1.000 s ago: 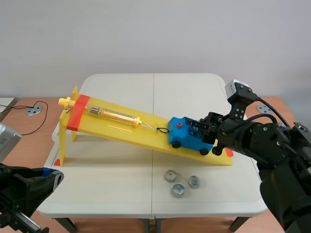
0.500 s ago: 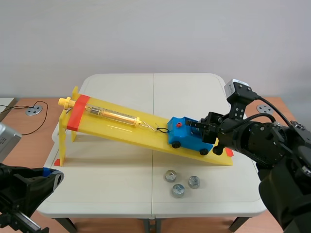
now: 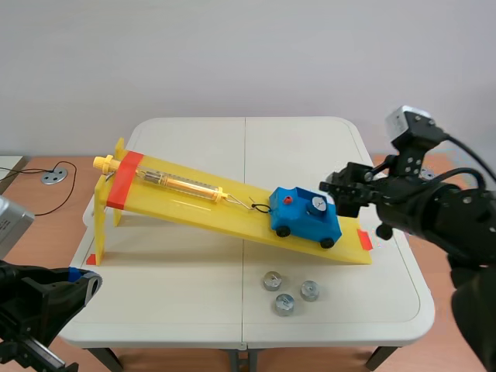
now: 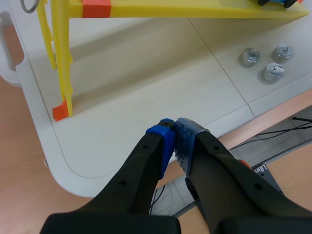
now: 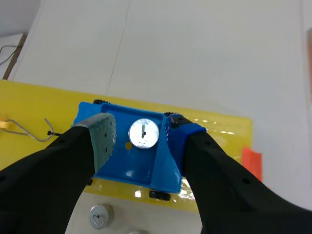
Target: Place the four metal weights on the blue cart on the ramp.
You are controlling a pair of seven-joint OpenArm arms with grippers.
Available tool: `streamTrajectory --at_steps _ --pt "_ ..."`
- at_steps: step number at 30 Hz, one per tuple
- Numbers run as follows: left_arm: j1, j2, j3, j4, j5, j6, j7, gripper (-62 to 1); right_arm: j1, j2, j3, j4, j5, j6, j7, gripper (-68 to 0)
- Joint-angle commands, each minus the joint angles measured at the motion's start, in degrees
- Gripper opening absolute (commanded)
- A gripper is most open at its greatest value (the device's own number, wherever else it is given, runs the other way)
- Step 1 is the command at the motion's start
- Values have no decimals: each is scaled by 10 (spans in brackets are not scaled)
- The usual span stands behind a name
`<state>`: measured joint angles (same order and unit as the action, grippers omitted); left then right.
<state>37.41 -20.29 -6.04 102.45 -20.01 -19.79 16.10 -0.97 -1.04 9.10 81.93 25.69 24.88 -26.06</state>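
The blue cart is sitting near the low end of the yellow ramp, toward the tabletop's right edge, carrying one metal weight. Three more weights are lying clustered between the ramp and the front edge, bare tabletop around them. The right hand is hovering clear of the cart on its right-edge side, fingers apart, holding nothing. The left hand is hanging off the front left corner, fingers pressed together.

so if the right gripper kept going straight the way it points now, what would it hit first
Probably the round silver metal weight in the blue plastic cart, which shows straight ahead between the right gripper's open fingers; depth is unclear, so the cart's rim could come first.
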Motion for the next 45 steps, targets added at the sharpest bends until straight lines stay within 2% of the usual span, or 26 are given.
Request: streamTrajectory --at_steps 1,6,10,13,16,18,21,26,32,40,45 --pt "-5 4 -7 28 -44 -16 -56 -580 -3 56 11 130 68 40 55 -424" --pt "-5 4 -7 28 -44 -16 -56 -580 -89 135 10 230 99 70 25 -424" --pt "-5 4 -7 28 -44 -16 -56 -580 -144 192 10 277 110 69 13 -396" --pt "-5 4 -7 28 -44 -16 -56 -580 -165 214 7 280 104 69 8 -396" --pt "-5 4 -7 28 -44 -16 -56 -580 -175 216 -10 278 89 66 7 -397" --pt "-6 4 -7 28 -43 -16 -55 -580 -176 213 -35 269 66 57 21 -397" --pt "-10 5 -7 28 -43 -16 -55 -580 -170 196 -85 248 10 28 49 -397" --pt "-11 4 -7 28 -43 -16 -55 -580 -153 143 -146 198 -54 -18 80 -397" --pt "-11 4 -7 28 -42 -16 -55 -580 -118 89 -204 132 -125 -59 110 -397" --pt "-11 4 -7 28 -42 -16 -55 -580 -74 47 -265 31 -179 -97 134 -397" --pt "-11 4 -7 28 -42 -16 -55 -580 -66 40 -290 -3 -198 -136 137 -397"
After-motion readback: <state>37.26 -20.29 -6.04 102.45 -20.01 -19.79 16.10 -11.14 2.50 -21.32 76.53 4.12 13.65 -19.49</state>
